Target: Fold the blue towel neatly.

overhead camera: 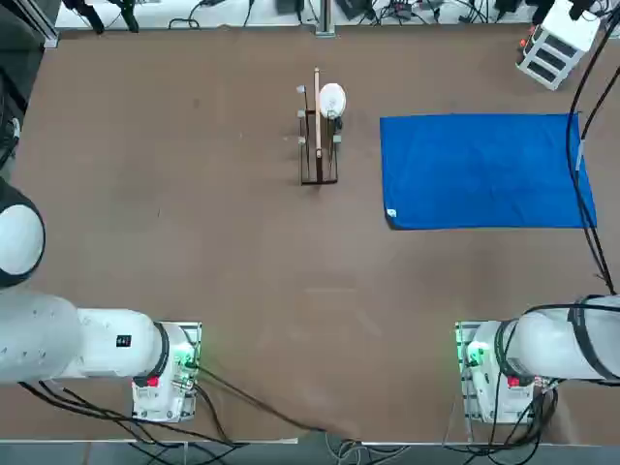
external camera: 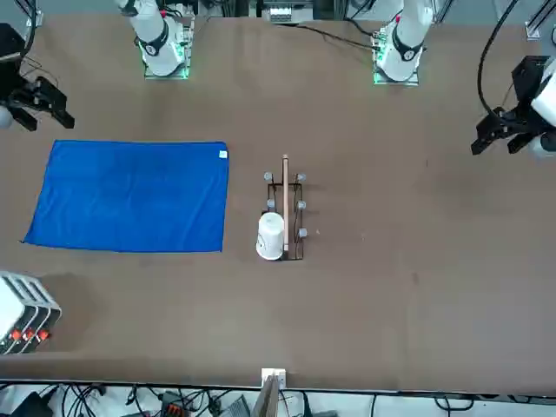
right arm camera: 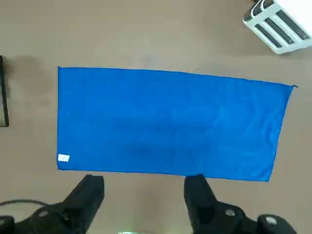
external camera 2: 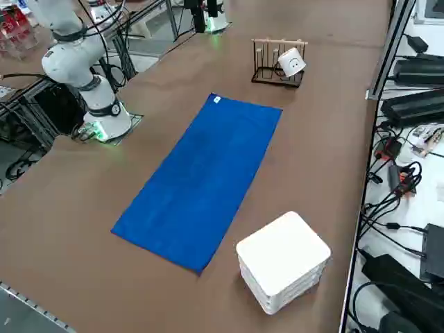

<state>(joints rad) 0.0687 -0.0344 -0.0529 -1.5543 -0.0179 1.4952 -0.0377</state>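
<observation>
The blue towel (overhead camera: 484, 171) lies spread flat as one long rectangle on the brown table, on the right arm's side. It also shows in the front view (external camera: 130, 195), the right side view (external camera 2: 201, 184) and the right wrist view (right arm camera: 170, 122). A small white tag (right arm camera: 63, 157) sits at the near corner of the end facing the rack. My right gripper (right arm camera: 144, 183) hangs high over the table just short of the towel's near long edge, open, with nothing between its black fingers (right arm camera: 92, 185). In the front view the right gripper (external camera: 39, 100) is at the left edge, clear of the cloth.
A wooden rack (overhead camera: 318, 145) holding a white cup (overhead camera: 332, 98) stands left of the towel, a short gap away. A white box with ribbed sides (external camera 2: 283, 260) sits past the towel's far short end near the table corner. Cables hang along the table's right edge.
</observation>
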